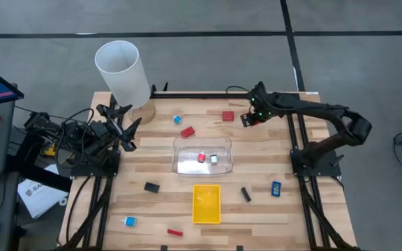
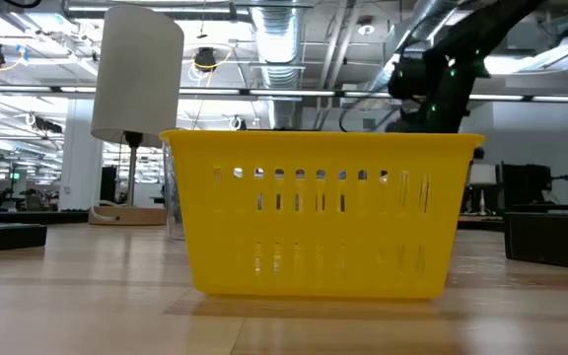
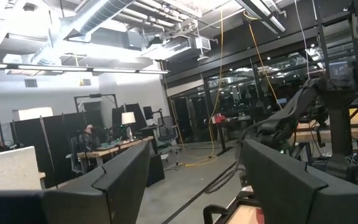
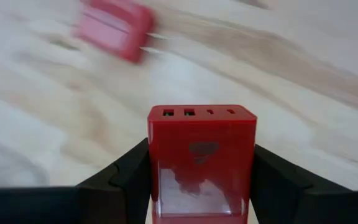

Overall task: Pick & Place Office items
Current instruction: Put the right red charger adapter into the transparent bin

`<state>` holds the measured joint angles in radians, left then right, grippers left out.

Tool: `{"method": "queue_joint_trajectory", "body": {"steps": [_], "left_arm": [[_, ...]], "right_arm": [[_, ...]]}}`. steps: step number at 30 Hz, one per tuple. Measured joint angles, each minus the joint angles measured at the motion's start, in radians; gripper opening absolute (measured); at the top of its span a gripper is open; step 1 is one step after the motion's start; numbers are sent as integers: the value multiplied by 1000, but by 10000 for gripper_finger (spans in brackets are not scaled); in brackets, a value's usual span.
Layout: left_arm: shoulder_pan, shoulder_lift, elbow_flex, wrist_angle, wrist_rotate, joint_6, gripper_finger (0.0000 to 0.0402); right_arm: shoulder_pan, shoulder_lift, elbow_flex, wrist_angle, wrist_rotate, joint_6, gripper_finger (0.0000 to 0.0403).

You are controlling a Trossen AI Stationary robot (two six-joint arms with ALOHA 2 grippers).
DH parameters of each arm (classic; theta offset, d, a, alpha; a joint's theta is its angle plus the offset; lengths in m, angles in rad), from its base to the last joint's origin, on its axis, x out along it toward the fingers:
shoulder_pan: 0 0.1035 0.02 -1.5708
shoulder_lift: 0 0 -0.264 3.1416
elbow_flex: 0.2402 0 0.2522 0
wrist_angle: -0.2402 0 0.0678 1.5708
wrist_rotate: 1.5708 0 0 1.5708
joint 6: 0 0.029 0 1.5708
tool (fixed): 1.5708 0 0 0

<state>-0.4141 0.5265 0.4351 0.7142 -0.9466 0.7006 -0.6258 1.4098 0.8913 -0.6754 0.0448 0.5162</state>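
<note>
My right gripper [image 4: 202,177] is shut on a small red block [image 4: 202,155] above the table's far right part, also seen in the high view as my right gripper [image 1: 246,119]. Another red block [image 1: 228,116] lies on the wood just left of it. My left gripper [image 1: 126,130] waits open at the table's left edge, touching nothing. More office items lie scattered: a blue-and-white bit [image 1: 176,119], a red block [image 1: 187,131], black bits [image 1: 151,187] [image 1: 246,194], blue bits [image 1: 276,188] [image 1: 130,222] and a thin red stick [image 1: 175,232]. My right gripper pinches the red block by two opposite sides [image 4: 156,168] between its two fingers. The fingers [image 4: 126,177] come from above, slanting down. The block's slotted end face [image 4: 197,112] points away from the wrist. It hangs clear of the table.
A clear plastic tray [image 1: 222,167] in the middle holds a red piece and a white one. The yellow tray [image 1: 206,209] stands nearer the front edge and fills the low view. A tall white cylinder [image 1: 122,70] stands at the far left corner.
</note>
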Motion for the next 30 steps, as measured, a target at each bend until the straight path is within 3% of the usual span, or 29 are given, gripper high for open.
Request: {"method": "queue_joint_trajectory", "body": {"steps": [6,18,24,30], "left_arm": [[0,0,0,-1,-23,0,253],[0,0,0,0,-23,-2,253],[0,0,0,0,-22,-2,253],[0,0,0,0,-22,-2,253]], "right_arm": [[177,-59,1,69,15,89,199],[485,-156,18,233,190,218,199],[607,-77,100,376,222,199,199],[674,85,236,393,223,139,199]]}}
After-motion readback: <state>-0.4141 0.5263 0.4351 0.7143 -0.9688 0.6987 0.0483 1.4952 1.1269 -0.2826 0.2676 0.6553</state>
